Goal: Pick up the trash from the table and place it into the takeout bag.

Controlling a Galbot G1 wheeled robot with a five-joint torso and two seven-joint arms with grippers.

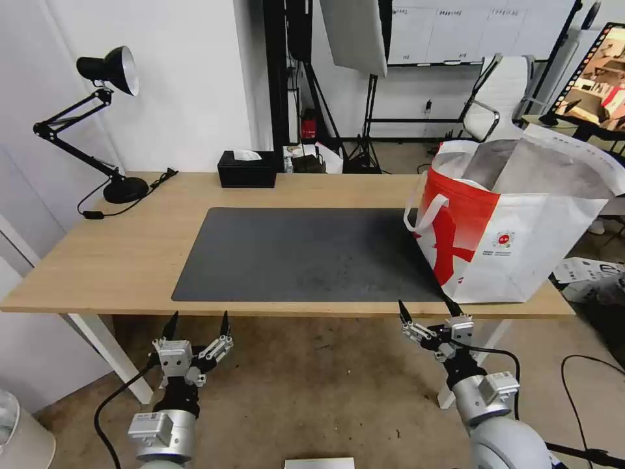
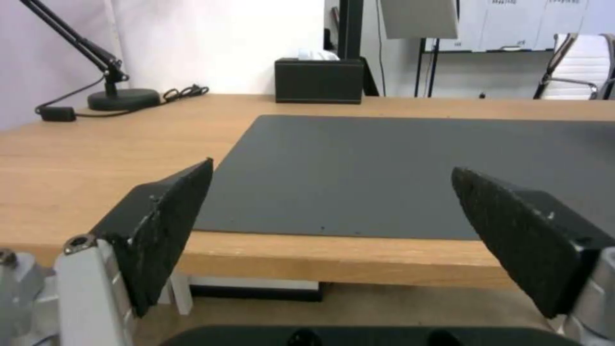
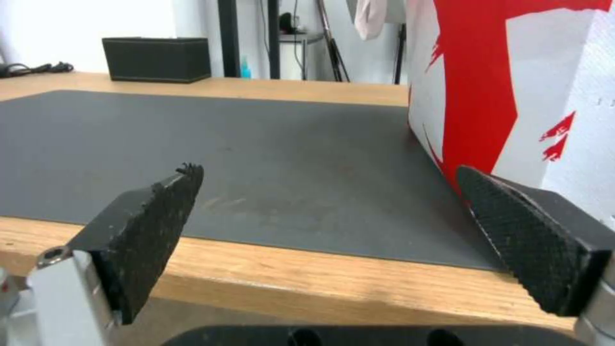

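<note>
- The left gripper (image 1: 198, 324) is hanging just short of the table's (image 1: 130, 260) near edge, below the grey mat's (image 1: 306, 254) near-left corner, its fingers (image 2: 163, 226) spread wide with nothing between them.
- The right gripper (image 1: 426, 311) is sitting at the same edge, below the mat's near-right corner, its fingers (image 3: 151, 226) likewise spread and holding nothing.
- The mat is lying across the middle of the table, its surface bare, leaving open room from its near edge to its far edge.
- The takeout bag (image 1: 508, 228) is standing upright on the mat's right end, overlapping that edge and reaching the table's right end, mouth gaping upward.
- Beyond the mat's far edge, a black tissue box (image 1: 246, 169) is resting near the table's back edge.
- Left of the mat, a black desk lamp (image 1: 107, 117) is occupying the far-left corner.
</note>
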